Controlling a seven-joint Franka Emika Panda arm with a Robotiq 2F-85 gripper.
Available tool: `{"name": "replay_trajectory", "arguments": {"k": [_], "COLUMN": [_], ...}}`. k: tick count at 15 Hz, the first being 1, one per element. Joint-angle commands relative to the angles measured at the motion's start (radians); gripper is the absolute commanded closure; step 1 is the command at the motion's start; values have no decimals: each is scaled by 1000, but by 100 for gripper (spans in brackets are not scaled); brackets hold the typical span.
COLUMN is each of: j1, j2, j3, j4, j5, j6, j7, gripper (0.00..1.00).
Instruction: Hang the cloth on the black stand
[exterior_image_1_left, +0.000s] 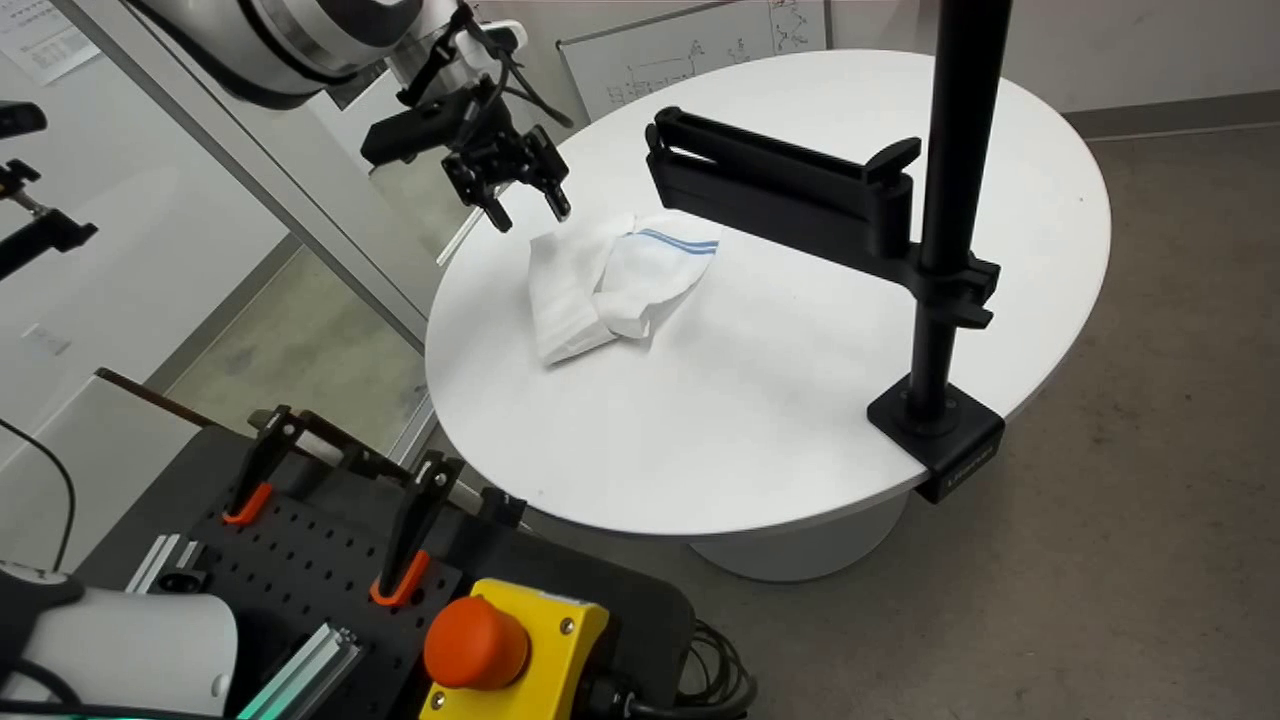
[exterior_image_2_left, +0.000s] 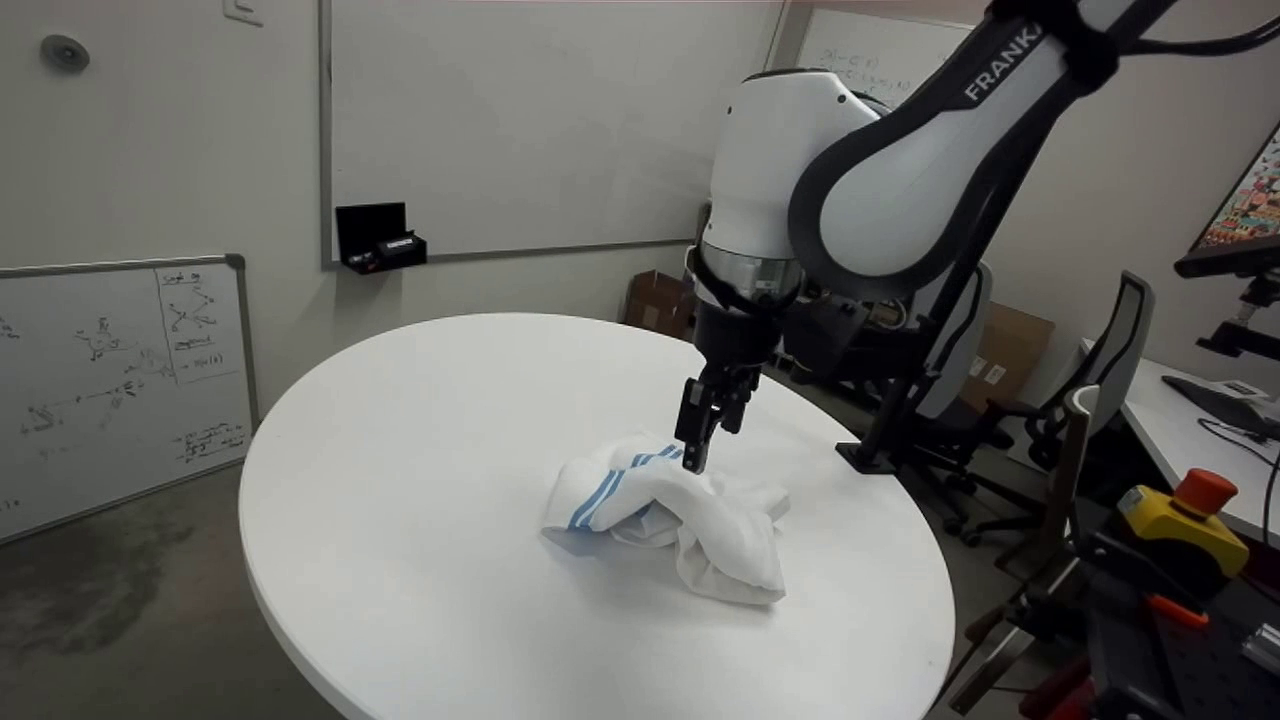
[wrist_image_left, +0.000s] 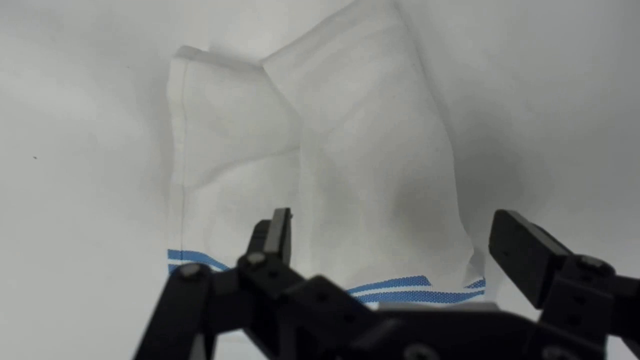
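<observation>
Jaws, wrist view: stood spread wide with nothing pinched between them; the gripper (wrist_image_left: 395, 245) faced the cloth (wrist_image_left: 370, 165) near its blue stripes (wrist_image_left: 420, 297).
Fingers (wrist_image_left: 278, 235), wrist view: the left one overlapped the cloth; the right one stood just off the cloth's right edge. As loose layers lay folded over each other, closing too high was judged likely to catch one fold or slip off.
Cloth: in an exterior view, lay crumpled on the left part of the table (exterior_image_1_left: 740, 420), fingertips near its far edge; contact could not be told.
Black stand (exterior_image_1_left: 944, 250): was clamped at the near-right edge there, well apart from the cloth, its folded arm (exterior_image_1_left: 780, 190) reaching left. A low carry risked snagging on that arm's free end; a lopsided drape risked the heavier side dragging everything off.
Robot arm (exterior_image_2_left: 895, 215): in an exterior view, overlapped the stand at the far right, whose folded arm could not be made out clearly. Crossing with little clearance was judged liable to knock the stand.
</observation>
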Motion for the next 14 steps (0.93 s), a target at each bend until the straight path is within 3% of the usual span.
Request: {"name": "replay_trajectory", "arguments": {"k": [1,11,13,14], "j1": [-7,2,5,6], "j2": [77,199,216,223], "j3": [5,36,33,32], "j4": [96,230,249,258], "j5": [29,16,14,15], "j6": [-29,-98,-125,-138], "j7": [-104,-259,-266,-265], "gripper": [0,0,11,27]}}
